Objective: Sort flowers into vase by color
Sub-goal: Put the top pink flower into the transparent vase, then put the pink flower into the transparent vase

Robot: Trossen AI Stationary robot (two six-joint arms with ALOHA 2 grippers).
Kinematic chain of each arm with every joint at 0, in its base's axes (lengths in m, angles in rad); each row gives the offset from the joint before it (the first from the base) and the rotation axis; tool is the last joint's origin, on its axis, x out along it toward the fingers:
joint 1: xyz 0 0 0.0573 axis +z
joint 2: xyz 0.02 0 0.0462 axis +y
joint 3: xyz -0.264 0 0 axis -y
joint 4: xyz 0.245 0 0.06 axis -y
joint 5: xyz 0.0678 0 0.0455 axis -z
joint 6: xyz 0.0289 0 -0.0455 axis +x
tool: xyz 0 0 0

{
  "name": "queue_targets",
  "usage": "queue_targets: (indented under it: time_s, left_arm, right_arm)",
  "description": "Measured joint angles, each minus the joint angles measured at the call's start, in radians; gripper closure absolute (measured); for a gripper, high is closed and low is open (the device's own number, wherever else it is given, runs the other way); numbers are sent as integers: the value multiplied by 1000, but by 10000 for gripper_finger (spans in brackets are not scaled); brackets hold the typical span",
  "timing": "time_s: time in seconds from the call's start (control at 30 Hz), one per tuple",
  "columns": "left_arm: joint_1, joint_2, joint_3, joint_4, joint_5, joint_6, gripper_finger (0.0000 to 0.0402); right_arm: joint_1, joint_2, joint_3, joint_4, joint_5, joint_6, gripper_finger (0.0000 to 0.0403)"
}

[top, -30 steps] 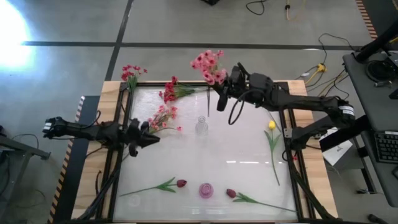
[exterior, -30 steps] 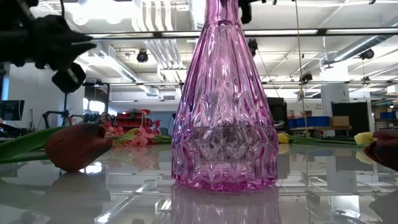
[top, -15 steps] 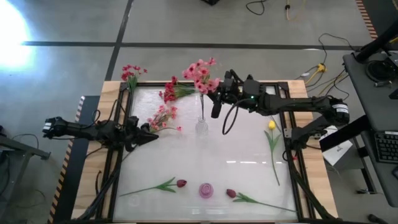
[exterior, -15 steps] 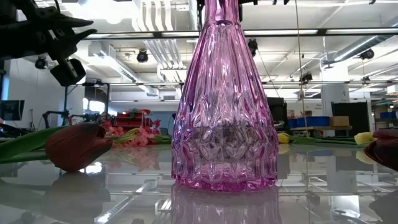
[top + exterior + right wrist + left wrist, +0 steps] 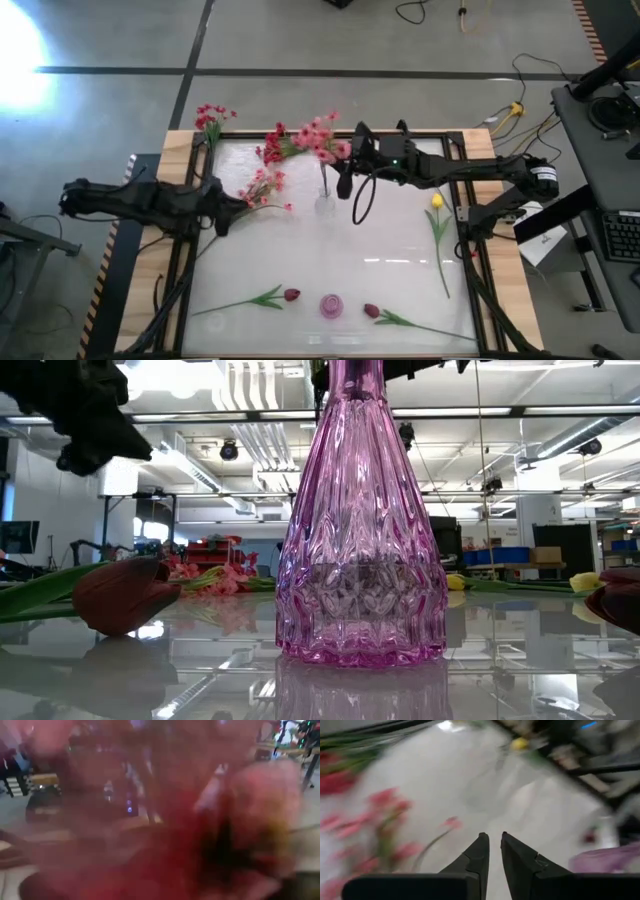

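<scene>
My right gripper (image 5: 343, 158) is shut on a pink blossom spray (image 5: 318, 135), right above the clear glass vase (image 5: 325, 206). The thin stem (image 5: 323, 178) runs down to the vase's mouth. Blurred blossoms (image 5: 165, 820) fill the right wrist view. My left gripper (image 5: 238, 210) hovers shut beside a second pink spray (image 5: 262, 187), which lies flat on the table and also shows as the pink spray (image 5: 380, 820) in the left wrist view. The left gripper (image 5: 492, 842) touches nothing. A pink glass vase (image 5: 331, 305) stands at the near edge and looms as the pink vase (image 5: 360, 530) in the low view. My right gripper holds the pink spray just under its blossoms, at the top of the stem (image 5: 327, 158), coming level from the table's right. The gripper and the flowers hide the fingers. The spray stands upright, lifted off the table, with the stem's lower end (image 5: 324, 193) at the clear vase's mouth.
Red sprays lie at the far-left corner (image 5: 210, 118) and inside the far edge (image 5: 277, 146). A yellow tulip (image 5: 437, 201) lies on the right. Two dark red buds (image 5: 291, 295) (image 5: 371, 311) flank the pink vase. A raised frame (image 5: 195, 190) borders the table.
My right gripper has carried the pink spray from the far edge toward the table's left and near side, over the clear vase, and the stem has come down to the vase's mouth. My left arm has shifted a little beside the lying pink spray.
</scene>
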Motion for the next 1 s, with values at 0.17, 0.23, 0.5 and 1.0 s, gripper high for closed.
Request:
queue_targets:
  time_s: [0.17,0.23,0.5,1.0]
  left_arm:
    - [0,136,126,-312,-12,-133,330]
    - [0,188,143,-356,-10,-160,310]
    - [0,365,135,-370,23,-232,232]
    - [0,423,109,-375,61,-316,216]
  right_arm:
    - [7,-5,0,-87,-53,7,270]
    - [19,-16,0,-113,-67,9,245]
    - [50,-107,0,-351,-70,57,183]
    - [47,-373,0,-573,23,16,172]
